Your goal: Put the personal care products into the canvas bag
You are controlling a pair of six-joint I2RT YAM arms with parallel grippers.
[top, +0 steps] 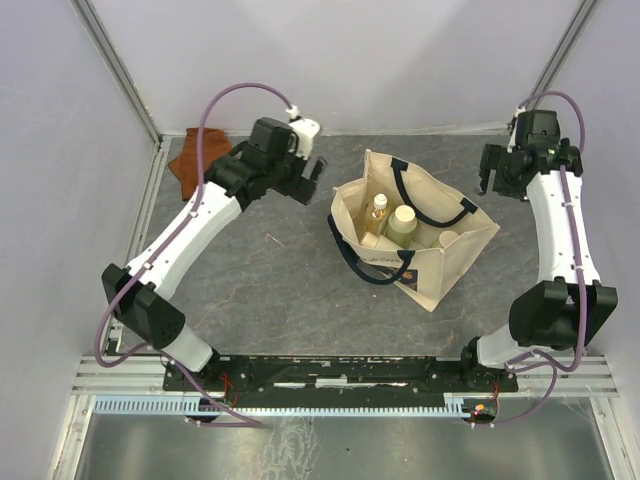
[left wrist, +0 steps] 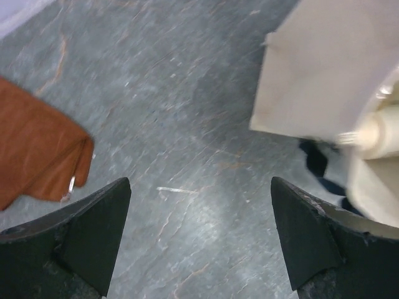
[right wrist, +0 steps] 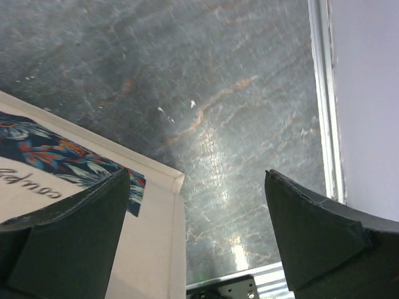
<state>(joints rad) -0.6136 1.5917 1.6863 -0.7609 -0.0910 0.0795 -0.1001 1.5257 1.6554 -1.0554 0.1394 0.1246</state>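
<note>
Nearest the arm bases, the grey stone-patterned bench [top: 270, 270] carries the cream canvas bag with navy blue handles [top: 440, 265]. It stands upright mid-bench with its mouth open. Inside it, upright and close together, are a slim clear amber bottle [top: 378, 212], a pale green bottle with a cream cap [top: 403, 226] and a cream-white round-capped bottle [top: 449, 239]. A fourth cannot be made out for certain, and no bottle shows on the bench outside the bag, so the packing looks all but done. Farther back, the left hand [left wrist: 199, 187] hangs just left of the bag with its fingers spread wide and nothing between them. The right hand [right wrist: 197, 175] hangs off the bag's far right corner, likewise parted and empty. In the far left corner lies a rust-brown folded cloth [top: 195, 160], which has no part in the task. The main risk is the soft bag. A finger snagging a loose handle or brushing the canvas wall could tip it and spill the bottles.
</note>
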